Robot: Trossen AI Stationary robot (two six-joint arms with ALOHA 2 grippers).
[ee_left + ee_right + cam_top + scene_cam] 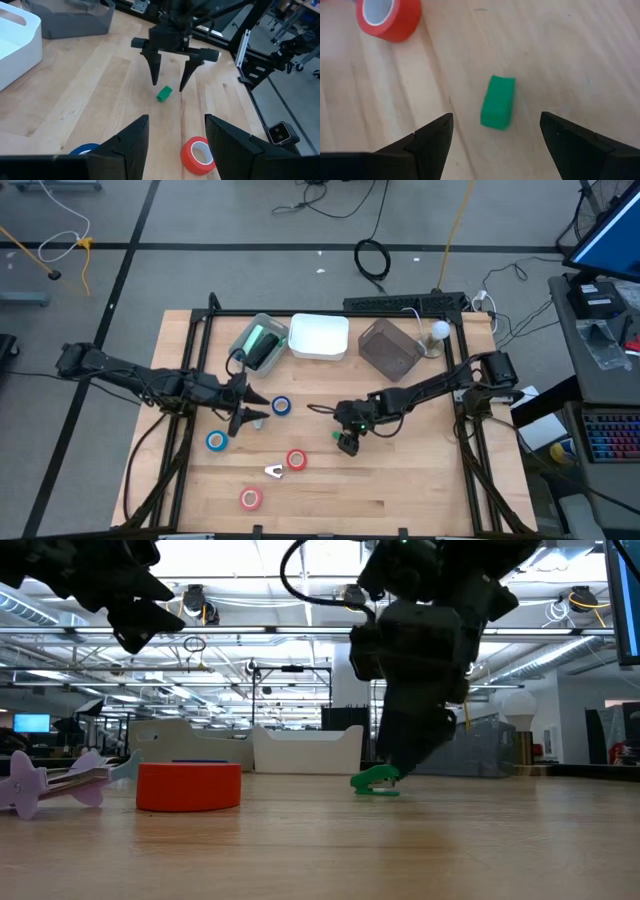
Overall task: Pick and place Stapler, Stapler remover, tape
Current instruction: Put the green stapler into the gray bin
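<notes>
The right gripper (492, 131) hangs near the desk's middle, fingers spread wide and empty, over a small green stapler (497, 102). Closing off-centre could flick it away. The left gripper (173, 134) waits open, empty; a red tape roll (296, 460) lies nearby.

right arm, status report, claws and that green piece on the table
Right claw open, poised over green piece, not touching. Left claw open, empty, above table near red tape. Nothing in the way.
</notes>
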